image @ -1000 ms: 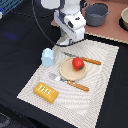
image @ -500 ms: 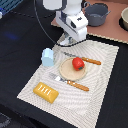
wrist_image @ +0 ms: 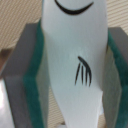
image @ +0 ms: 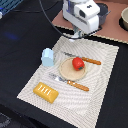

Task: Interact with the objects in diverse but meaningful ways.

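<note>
Only the wrist view shows what the arm carries: a white elongated piece [wrist_image: 75,60] with black drawn marks fills the frame, pressed on both sides by the green pads [wrist_image: 33,75], so the jaws are clamped on it. In the exterior view the gripper [image: 77,34] hangs over the far edge of the striped mat [image: 100,95], and the white arm body hides most of that piece; only a pale tip shows below it. On the mat, the round tan plate [image: 67,73] sits near the middle with the red round fruit [image: 77,63] on it. One piece of orange-handled cutlery [image: 90,61] lies just beyond the plate, a second [image: 75,85] just on its near side. The pale-blue house-shaped box [image: 47,57] stands upright toward the exterior view's left, near the mat's edge, and the yellow-orange ridged block [image: 46,91] lies at the near corner. The mat's near-right area is bare. A grey pot [image: 102,11] stands behind the arm on the tan bench [image: 112,35] surface.
</note>
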Motion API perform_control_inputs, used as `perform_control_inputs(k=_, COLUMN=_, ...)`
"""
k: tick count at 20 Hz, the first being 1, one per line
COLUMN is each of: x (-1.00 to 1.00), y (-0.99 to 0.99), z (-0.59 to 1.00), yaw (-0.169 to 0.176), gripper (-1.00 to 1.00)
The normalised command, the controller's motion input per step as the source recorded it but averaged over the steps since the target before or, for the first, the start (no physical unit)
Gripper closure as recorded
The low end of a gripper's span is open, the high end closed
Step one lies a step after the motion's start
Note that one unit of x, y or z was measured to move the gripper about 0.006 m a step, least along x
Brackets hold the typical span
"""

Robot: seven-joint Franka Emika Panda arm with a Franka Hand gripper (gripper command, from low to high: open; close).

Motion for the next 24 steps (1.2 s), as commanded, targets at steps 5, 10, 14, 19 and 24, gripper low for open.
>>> perform_control_inputs(k=5, x=0.99, y=-0.12, z=0.01, yaw=-0.083, gripper=1.00)
perform_control_inputs(k=10, x=0.94, y=0.03, z=-0.02, yaw=-0.058, gripper=1.00)
perform_control_inputs(k=14, x=0.51, y=0.31, z=-0.16, yaw=-0.005, gripper=1.00)
perform_control_inputs(k=19, x=0.14, y=0.48, z=-0.08, yaw=0.040, gripper=-1.00)
perform_control_inputs(k=24, x=0.19, y=0.38, z=0.03, yaw=0.027, gripper=-1.00)
